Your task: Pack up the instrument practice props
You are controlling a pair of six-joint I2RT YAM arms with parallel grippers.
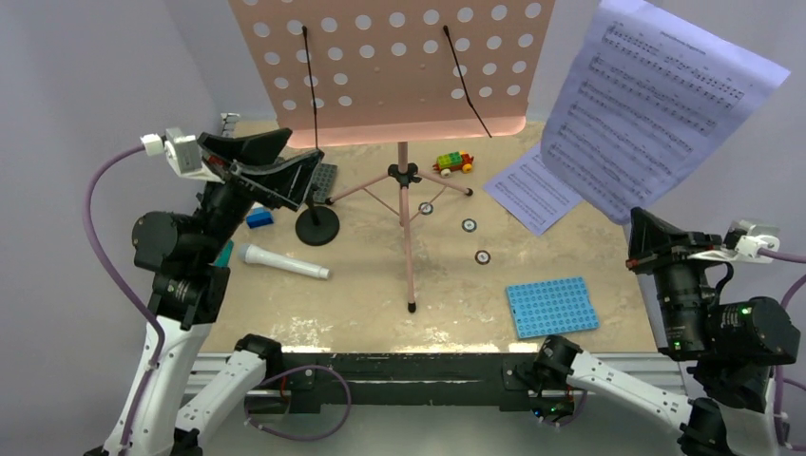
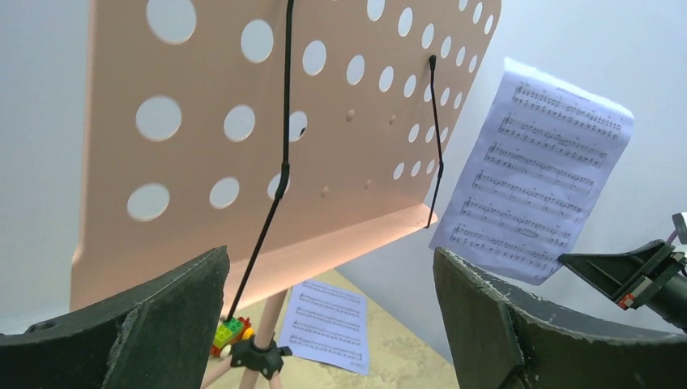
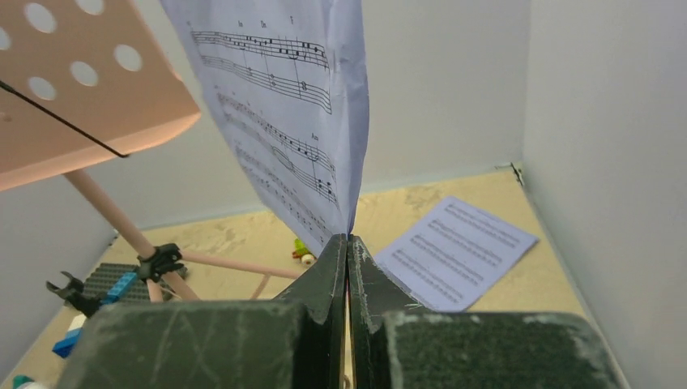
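Note:
The pink music stand [image 1: 390, 66] stands on its tripod mid-table, its hole-dotted desk bare under two black wire page holders. My right gripper [image 3: 347, 239] is shut on the lower edge of a lavender sheet-music page [image 1: 665, 104], held up in the air at the right. A second page [image 1: 532, 190] lies flat on the table behind it. My left gripper [image 2: 330, 259] hangs open and empty, left of the stand and pointing at the desk. Below it lie the grey-white microphone [image 1: 283, 262] and the black round-based mic stand [image 1: 317, 228].
A blue studded plate [image 1: 552, 307] lies near the front right. A grey plate [image 1: 323, 180], a blue brick [image 1: 259, 218] and a toy brick car [image 1: 453, 163] sit around the tripod legs. Small round discs [image 1: 469, 225] dot the table. Walls close in at the back and right.

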